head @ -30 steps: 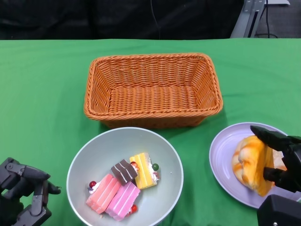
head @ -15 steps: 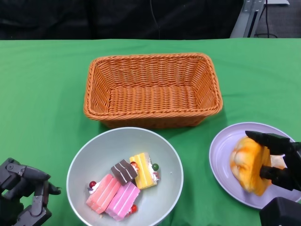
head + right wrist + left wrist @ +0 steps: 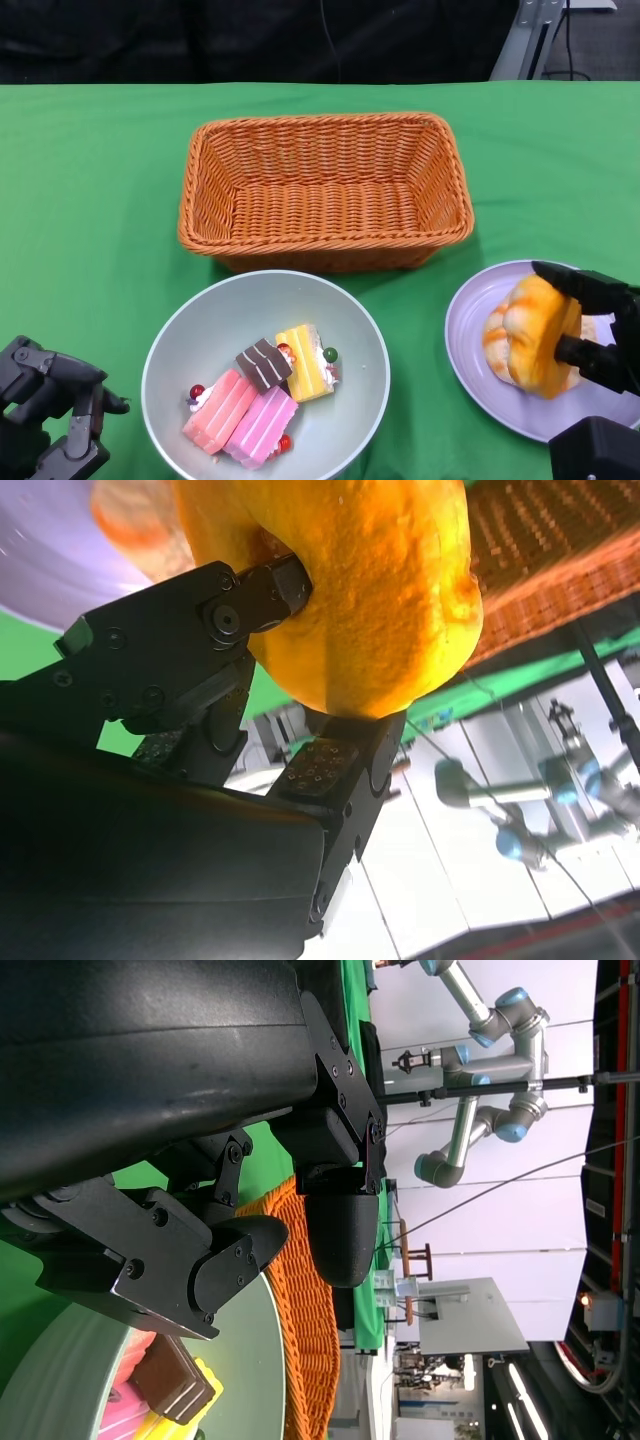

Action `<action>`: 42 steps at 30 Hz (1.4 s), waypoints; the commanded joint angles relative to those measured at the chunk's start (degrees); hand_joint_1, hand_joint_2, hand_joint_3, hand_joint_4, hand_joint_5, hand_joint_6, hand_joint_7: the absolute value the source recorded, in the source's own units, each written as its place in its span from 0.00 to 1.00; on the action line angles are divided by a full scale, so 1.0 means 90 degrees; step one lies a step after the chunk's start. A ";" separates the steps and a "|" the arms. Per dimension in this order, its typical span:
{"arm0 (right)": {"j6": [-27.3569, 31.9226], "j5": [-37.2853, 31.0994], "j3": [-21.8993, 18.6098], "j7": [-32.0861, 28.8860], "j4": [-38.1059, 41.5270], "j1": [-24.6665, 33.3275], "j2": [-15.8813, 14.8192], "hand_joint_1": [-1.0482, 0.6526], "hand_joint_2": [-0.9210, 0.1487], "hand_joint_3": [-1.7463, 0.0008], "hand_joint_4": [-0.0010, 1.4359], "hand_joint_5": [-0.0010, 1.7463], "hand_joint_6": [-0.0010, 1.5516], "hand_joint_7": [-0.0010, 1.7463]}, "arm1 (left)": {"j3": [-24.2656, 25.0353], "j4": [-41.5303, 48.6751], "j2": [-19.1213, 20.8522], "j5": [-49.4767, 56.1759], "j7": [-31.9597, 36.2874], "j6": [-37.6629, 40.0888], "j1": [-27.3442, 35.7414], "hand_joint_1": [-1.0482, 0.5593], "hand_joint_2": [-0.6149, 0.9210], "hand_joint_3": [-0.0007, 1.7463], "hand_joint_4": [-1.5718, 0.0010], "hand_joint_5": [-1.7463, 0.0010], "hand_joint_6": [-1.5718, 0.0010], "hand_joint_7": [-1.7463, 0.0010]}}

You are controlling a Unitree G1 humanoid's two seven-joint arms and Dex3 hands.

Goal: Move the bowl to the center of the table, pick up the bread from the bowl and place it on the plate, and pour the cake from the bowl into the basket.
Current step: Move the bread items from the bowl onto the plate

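An orange-gold bread roll (image 3: pixel 528 335) is sitting over the lavender plate (image 3: pixel 475 345) at the near right of the green table (image 3: pixel 90 200); whether it is resting on the plate cannot be told. The robot's right hand (image 3: pixel 598 335) is gripping it, with black fingers (image 3: pixel 575 285) curling over the top and another finger pressing in from the near side. In the right wrist view the bread (image 3: pixel 370 590) is filling the upper part of the picture, pinched between a finger (image 3: pixel 250 595) on one side and a padded fingertip (image 3: pixel 335 765) on the other, with the plate (image 3: pixel 60 570) showing purple behind it.

A pale grey bowl (image 3: pixel 200 320) is lying near the front of the table, left of the plate and just in front of the basket (image 3: pixel 325 190). Inside it, small cake (image 3: pixel 265 390) pieces are lying together: two pink slices, a yellow slice and a brown chocolate piece, with red and green berries beside them.

The woven orange basket is standing at the middle of the table, behind the bowl.

The left hand (image 3: pixel 50 410) is hanging at the near left corner, apart from the bowl, holding nothing, its fingers curling loosely inward. In the left wrist view its fingers (image 3: pixel 340 1230) are showing in the foreground, with the bowl's rim (image 3: pixel 255 1350) below and the basket (image 3: pixel 310 1340) beyond.
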 commanded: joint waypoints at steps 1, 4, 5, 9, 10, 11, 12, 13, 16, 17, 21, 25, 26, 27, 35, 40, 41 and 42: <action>-0.0076 0.0023 0.0024 -0.0126 0.0082 -0.0070 -0.0026 0.53 0.10 1.00 0.72 0.41 0.79 0.01 | 0.0043 0.0051 0.0100 -0.0034 -0.0042 -0.0050 0.0004 0.66 0.83 0.54 0.51 0.16 0.52 0.28; -0.0046 0.0425 -0.0196 0.0130 -0.0181 -0.0041 0.0029 0.52 0.10 1.00 0.65 0.53 0.79 0.01 | 0.0054 0.0037 0.0093 0.0028 0.0022 -0.0051 -0.0005 0.66 0.83 0.54 0.51 0.16 0.52 0.28; -0.0047 0.0487 -0.0232 0.0166 -0.0241 -0.0032 0.0031 0.52 0.10 1.00 0.65 0.56 0.80 0.01 | 0.0060 0.0039 0.0090 0.0034 0.0032 -0.0060 -0.0010 0.66 0.83 0.54 0.51 0.16 0.52 0.28; -0.0105 0.0629 -0.0295 0.0333 -0.0384 0.0030 -0.0045 0.51 0.10 1.00 0.62 0.62 0.80 0.01 | 0.0063 0.0003 0.0081 -0.0031 0.0028 -0.0001 -0.0009 0.67 0.82 0.55 0.51 0.16 0.52 0.27; -0.0090 0.0667 -0.0316 0.0419 -0.0442 0.0061 -0.0064 0.51 0.10 1.00 0.62 0.63 0.80 0.01 | 0.0060 0.0001 0.0091 -0.0052 0.0006 0.0010 -0.0010 0.67 0.82 0.55 0.51 0.16 0.52 0.27; -0.0042 0.0668 -0.0338 0.0489 -0.0507 0.0092 -0.0081 0.50 0.09 1.00 0.60 0.67 0.80 0.01 | 0.0058 0.0007 0.0100 -0.0068 -0.0014 0.0007 -0.0014 0.67 0.82 0.55 0.51 0.16 0.52 0.27; 0.0042 0.0657 -0.0365 0.0589 -0.0592 0.0131 -0.0110 0.50 0.09 1.00 0.59 0.69 0.80 0.01 | 0.0062 0.0028 0.0108 -0.0065 -0.0024 -0.0023 -0.0025 0.67 0.82 0.55 0.51 0.15 0.52 0.27; 0.0121 0.0613 -0.0388 0.0644 -0.0664 0.0162 -0.0139 0.51 0.10 1.00 0.58 0.72 0.81 0.01 | 0.0068 0.0057 0.0111 -0.0071 -0.0035 -0.0054 -0.0040 0.67 0.82 0.56 0.51 0.15 0.52 0.27; 0.0404 0.0604 -0.0454 0.1026 -0.0993 0.0312 -0.0263 0.51 0.10 1.00 0.58 0.75 0.81 0.01 | 0.0080 0.0075 0.0112 -0.0071 -0.0026 -0.0065 -0.0047 0.67 0.82 0.56 0.51 0.15 0.52 0.27; 0.0531 0.0598 -0.0482 0.1157 -0.1146 0.0386 -0.0304 0.51 0.11 1.00 0.58 0.76 0.81 0.02 | 0.0079 0.0062 0.0111 -0.0055 -0.0011 -0.0060 -0.0041 0.67 0.81 0.56 0.51 0.15 0.52 0.27; 0.0798 0.0616 -0.0594 0.1527 -0.1623 0.0696 -0.0475 0.53 0.13 1.00 0.59 0.77 0.82 0.02 | 0.0086 0.0028 0.0100 -0.0039 0.0022 -0.0044 -0.0031 0.67 0.81 0.57 0.51 0.15 0.52 0.27; 0.0965 0.0893 -0.0738 0.2092 -0.1892 0.0945 -0.0569 0.55 0.13 1.00 0.59 0.73 0.81 0.01 | 0.0101 0.0038 0.0113 -0.0049 0.0019 -0.0040 -0.0040 0.67 0.81 0.57 0.51 0.16 0.52 0.27; 0.0970 0.0907 -0.0758 0.2172 -0.1877 0.0973 -0.0617 0.56 0.13 1.00 0.60 0.72 0.82 0.01 | 0.0103 0.0043 0.0112 -0.0054 0.0012 -0.0048 -0.0044 0.67 0.81 0.57 0.51 0.16 0.52 0.27; 0.0976 0.0911 -0.0776 0.2228 -0.1846 0.0992 -0.0656 0.57 0.13 1.00 0.60 0.71 0.82 0.01 | 0.0104 0.0051 0.0112 -0.0064 0.0001 -0.0057 -0.0049 0.67 0.81 0.57 0.51 0.16 0.52 0.27; 0.1069 0.0850 -0.0804 0.2404 -0.1619 0.0960 -0.0740 0.58 0.14 1.00 0.62 0.66 0.81 0.01 | 0.0111 0.0021 0.0135 -0.0110 -0.0003 0.0021 -0.0027 0.68 0.81 0.57 0.51 0.16 0.52 0.28; 0.1207 0.0858 -0.0772 0.2523 -0.1516 0.0917 -0.0721 0.57 0.13 1.00 0.63 0.61 0.80 0.00 | 0.0113 0.0059 0.0117 -0.0097 -0.0004 -0.0056 -0.0037 0.67 0.80 0.56 0.50 0.16 0.51 0.28; 0.1222 0.0853 -0.0763 0.2524 -0.1499 0.0905 -0.0713 0.56 0.13 1.00 0.63 0.61 0.80 0.00 | 0.0104 0.0039 0.0118 -0.0106 -0.0007 -0.0025 -0.0028 0.66 0.81 0.55 0.51 0.16 0.51 0.29; 0.1231 0.0852 -0.0758 0.2528 -0.1489 0.0897 -0.0709 0.56 0.13 1.00 0.63 0.61 0.80 0.00 | 0.0098 0.0025 0.0118 -0.0113 -0.0010 -0.0004 -0.0022 0.66 0.82 0.55 0.51 0.16 0.51 0.29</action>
